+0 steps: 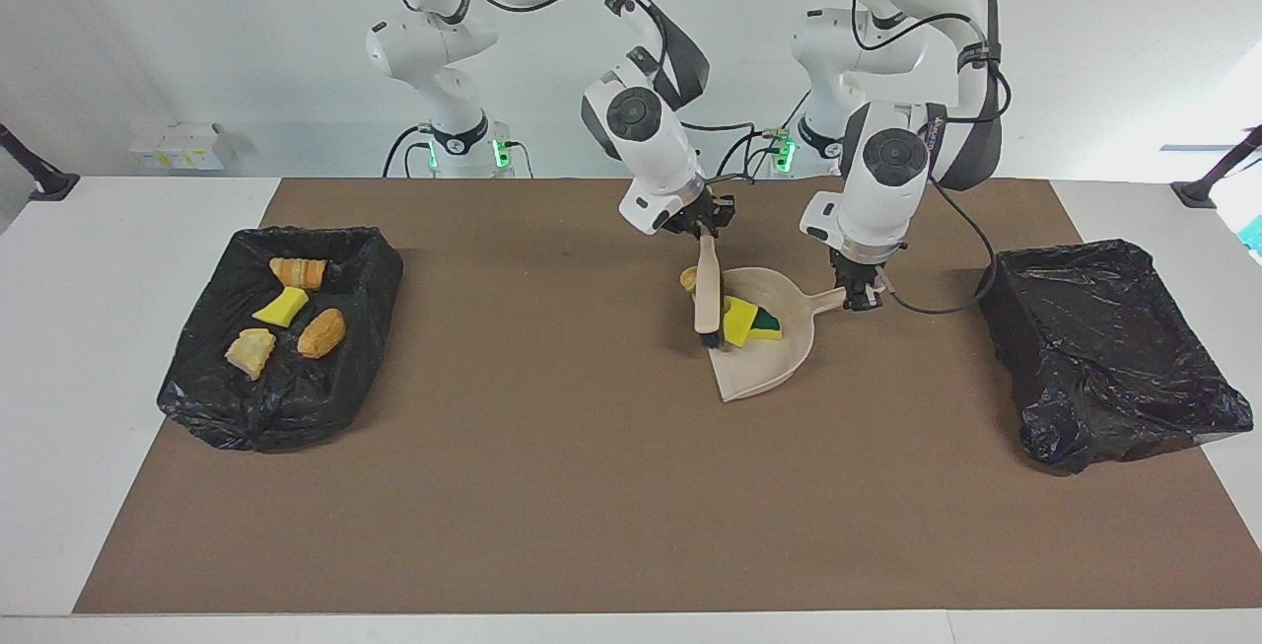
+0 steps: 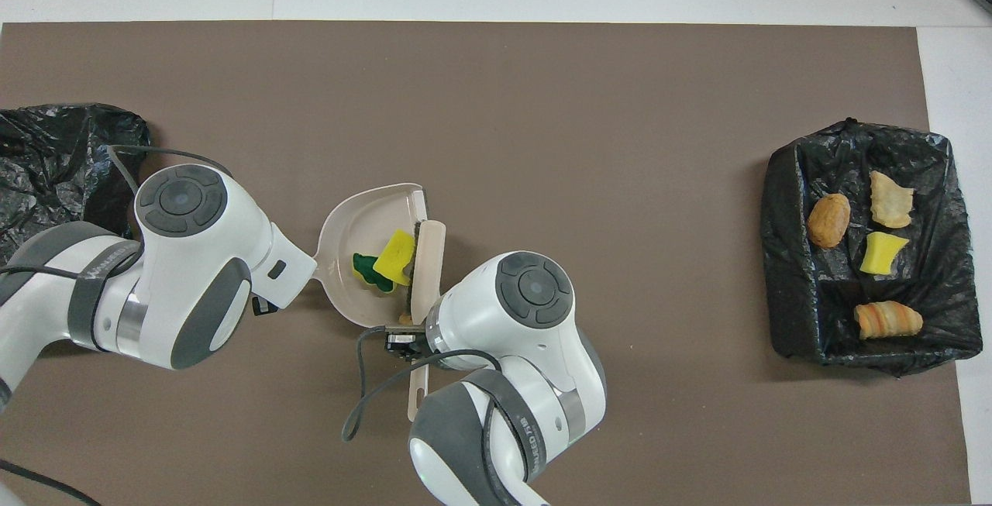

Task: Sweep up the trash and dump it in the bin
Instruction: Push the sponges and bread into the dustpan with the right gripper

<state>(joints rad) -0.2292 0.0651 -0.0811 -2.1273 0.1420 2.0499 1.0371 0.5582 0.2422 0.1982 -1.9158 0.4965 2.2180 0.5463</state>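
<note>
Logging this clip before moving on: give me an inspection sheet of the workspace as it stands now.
Surface: brown mat on a white table.
Job's things: yellow sponge piece and green-topped sponge wedge in the dustpan; tan lump at its lip, beside the brush. Four scraps in the black-lined bin; the second bin shows none.
Clutter: nothing seen.
Grippers: right gripper shut on the brush; left gripper shut on the dustpan handle.
Cables: black cable loops from the left wrist.
Surroundings: white wall, small boxes.
</note>
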